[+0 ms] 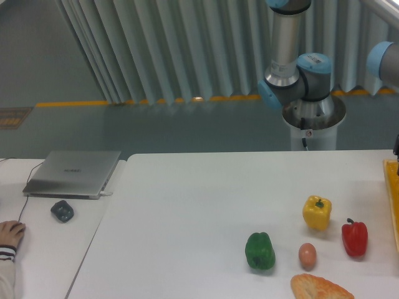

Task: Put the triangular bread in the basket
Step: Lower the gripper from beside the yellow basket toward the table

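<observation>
The triangular bread (320,289) lies flat at the table's front edge, partly cut off by the bottom of the view, just below the egg. The basket (392,196) shows only as an orange-yellow rim strip at the right edge of the view. The arm's base and joints (298,78) stand behind the table at the upper right. Only a small dark part shows at the right edge above the basket, and the gripper itself is out of view.
A green pepper (260,251), a tan egg (307,255), a yellow pepper (317,212) and a red pepper (354,237) stand near the bread. On the left table lie a closed laptop (73,173), a dark mouse (62,210) and a person's hand (10,233).
</observation>
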{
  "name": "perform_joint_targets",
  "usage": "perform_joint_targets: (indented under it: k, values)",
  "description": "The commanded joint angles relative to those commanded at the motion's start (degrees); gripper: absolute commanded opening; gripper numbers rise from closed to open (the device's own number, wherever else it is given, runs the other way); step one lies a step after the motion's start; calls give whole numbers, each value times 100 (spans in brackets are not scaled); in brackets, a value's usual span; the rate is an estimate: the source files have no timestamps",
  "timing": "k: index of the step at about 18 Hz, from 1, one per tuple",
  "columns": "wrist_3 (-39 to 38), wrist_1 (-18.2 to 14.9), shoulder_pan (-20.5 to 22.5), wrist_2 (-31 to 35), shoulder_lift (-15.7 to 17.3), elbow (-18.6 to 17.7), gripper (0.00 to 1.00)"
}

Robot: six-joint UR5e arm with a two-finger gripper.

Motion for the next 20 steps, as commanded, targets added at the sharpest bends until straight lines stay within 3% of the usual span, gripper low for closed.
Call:
perform_joint_targets:
  k: [8, 11, 20]
  values:
    - [-53, 96, -123, 0, -9, 26, 100]
    - [-632, 140, -141, -17, -9, -35, 100]
    - [-1045, 255, -325, -18, -88, -62, 100]
